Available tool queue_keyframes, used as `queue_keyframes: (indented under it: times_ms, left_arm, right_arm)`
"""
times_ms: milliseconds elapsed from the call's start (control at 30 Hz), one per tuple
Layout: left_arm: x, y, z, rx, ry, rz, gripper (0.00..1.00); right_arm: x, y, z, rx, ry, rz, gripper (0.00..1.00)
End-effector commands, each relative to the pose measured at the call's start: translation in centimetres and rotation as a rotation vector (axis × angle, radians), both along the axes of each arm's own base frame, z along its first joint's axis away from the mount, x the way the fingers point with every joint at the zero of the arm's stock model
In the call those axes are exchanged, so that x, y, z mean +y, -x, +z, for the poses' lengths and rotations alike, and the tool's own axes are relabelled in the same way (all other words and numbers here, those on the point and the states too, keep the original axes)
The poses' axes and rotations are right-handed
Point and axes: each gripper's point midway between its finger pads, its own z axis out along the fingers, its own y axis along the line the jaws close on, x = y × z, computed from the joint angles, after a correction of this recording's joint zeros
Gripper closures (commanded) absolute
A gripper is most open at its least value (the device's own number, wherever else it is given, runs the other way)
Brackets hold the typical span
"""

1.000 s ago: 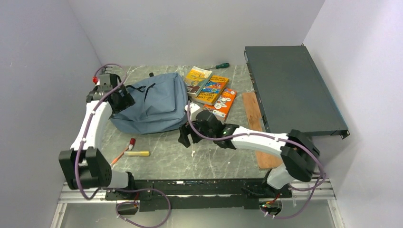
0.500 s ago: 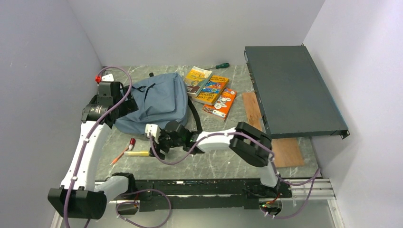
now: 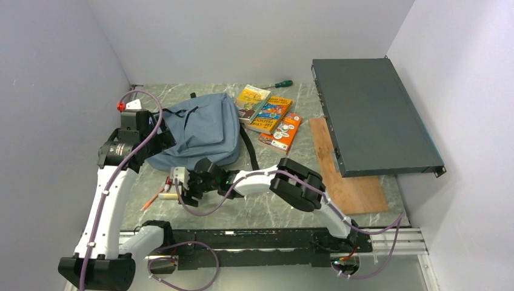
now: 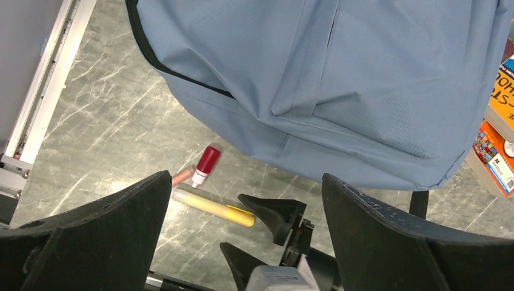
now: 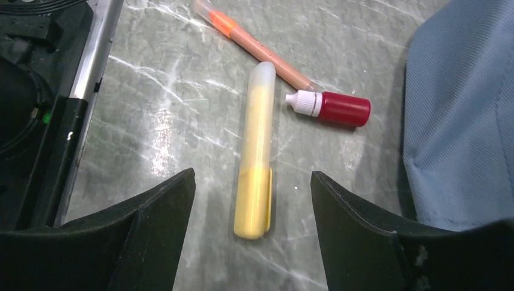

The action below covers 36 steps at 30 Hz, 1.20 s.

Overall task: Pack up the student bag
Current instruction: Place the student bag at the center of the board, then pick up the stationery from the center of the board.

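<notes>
Swept right gripper (image 5: 253, 173) toward 9 o'clock, jaws wide astride the yellow plastic highlighter (image 5: 254, 151), grey-blue fabric student bag (image 3: 200, 130) at 1 o'clock beneath wide-open left gripper (image 4: 245, 177); risked an off-centre pinch rolling it against the small red bottle (image 5: 339, 109).

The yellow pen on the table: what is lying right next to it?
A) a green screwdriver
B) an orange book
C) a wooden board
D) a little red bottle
D: in the right wrist view, the little red bottle with its white tip lies just beside the yellow pen. None of the other three things is anywhere near it.
</notes>
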Motion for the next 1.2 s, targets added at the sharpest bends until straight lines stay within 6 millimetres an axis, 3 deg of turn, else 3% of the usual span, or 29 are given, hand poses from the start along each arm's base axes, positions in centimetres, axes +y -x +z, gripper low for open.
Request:
queue_keyframes:
  times_ms: [0, 100, 233, 467, 567, 700, 833, 1000, 1167]
  left_arm:
    - [0.1, 1.0, 1.1, -0.031, 0.011, 0.011, 0.00]
    - [0.2, 1.4, 1.4, -0.040, 0.004, 0.010, 0.00]
    - [0.1, 1.5, 1.3, -0.043, 0.007, 0.002, 0.00]
    - [-1.4, 1.2, -0.4, 0.004, 0.058, -0.064, 0.05]
    - [-2.8, 1.0, -0.8, 0.004, 0.112, -0.129, 0.06]
    - [-6.4, 0.7, -0.8, -0.013, 0.220, -0.327, 0.11]
    - [-9.8, 0.6, -0.5, -0.089, 0.322, -0.522, 0.10]
    - [-14.0, 1.4, 2.6, -0.310, 0.450, -0.779, 0.08]
    - [-15.4, 3.1, 6.6, -0.501, 0.464, -0.914, 0.05]
  right_arm:
    - [1.8, -0.8, -0.1, -0.113, -0.013, -0.050, 0.30]
    - [1.3, -1.5, -1.5, -0.186, 0.021, -0.095, 0.37]
    - [0.2, -1.7, -2.7, -0.257, 0.059, -0.129, 0.60]
    - [-2.8, -1.5, -1.3, -0.271, 0.031, -0.179, 0.88]
    - [-4.8, -1.2, 1.1, -0.270, -0.002, -0.211, 1.00]
    - [-8.7, -0.9, 4.2, -0.233, -0.026, -0.241, 1.00]
    - [-12.9, -0.8, 7.2, 0.062, -0.047, -0.199, 1.00]
    - [-17.3, -0.5, 12.3, 0.365, -0.035, -0.136, 1.00]
    - [-20.5, -0.7, 17.0, 0.454, -0.082, -0.098, 1.00]
